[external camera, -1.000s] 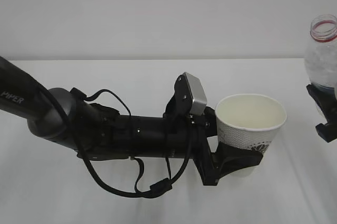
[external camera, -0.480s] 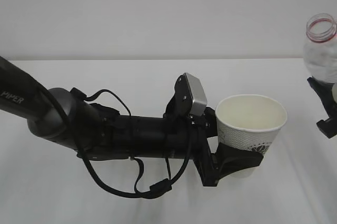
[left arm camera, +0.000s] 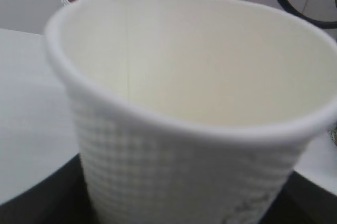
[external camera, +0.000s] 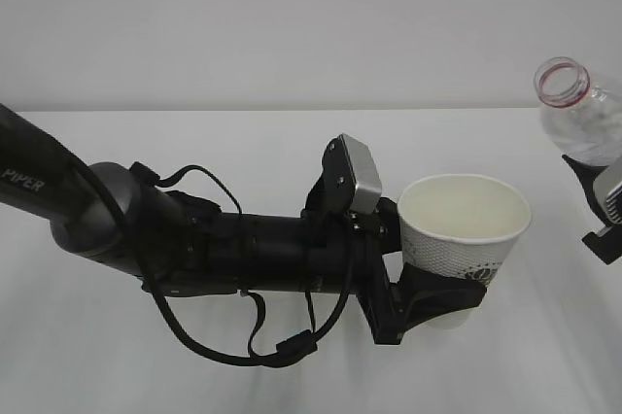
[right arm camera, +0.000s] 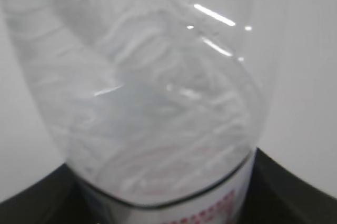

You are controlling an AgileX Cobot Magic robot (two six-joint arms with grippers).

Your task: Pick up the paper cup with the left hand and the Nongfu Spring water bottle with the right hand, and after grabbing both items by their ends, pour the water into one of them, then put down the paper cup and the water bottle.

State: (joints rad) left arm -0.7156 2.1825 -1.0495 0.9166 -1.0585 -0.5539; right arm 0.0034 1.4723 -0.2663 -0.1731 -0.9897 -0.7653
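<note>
The left claw (external camera: 442, 302) grips the paper cup (external camera: 462, 239) low on its wall, mouth up (inside looks dry), above the white desk (external camera: 194, 142). Right of the cup and farther back, the right claw (external camera: 604, 202) clasps the Nongfu Spring water bottle (external camera: 581, 122), its open neck tilted toward the cup.

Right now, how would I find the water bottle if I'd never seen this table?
Look along the white table to its far right edge, past the long black arm holding the paper cup. There the right hand grips the Nongfu Spring water bottle. It is see-through and tipped leftward, with a red ring around its open mouth, unlike the white cup.
</note>
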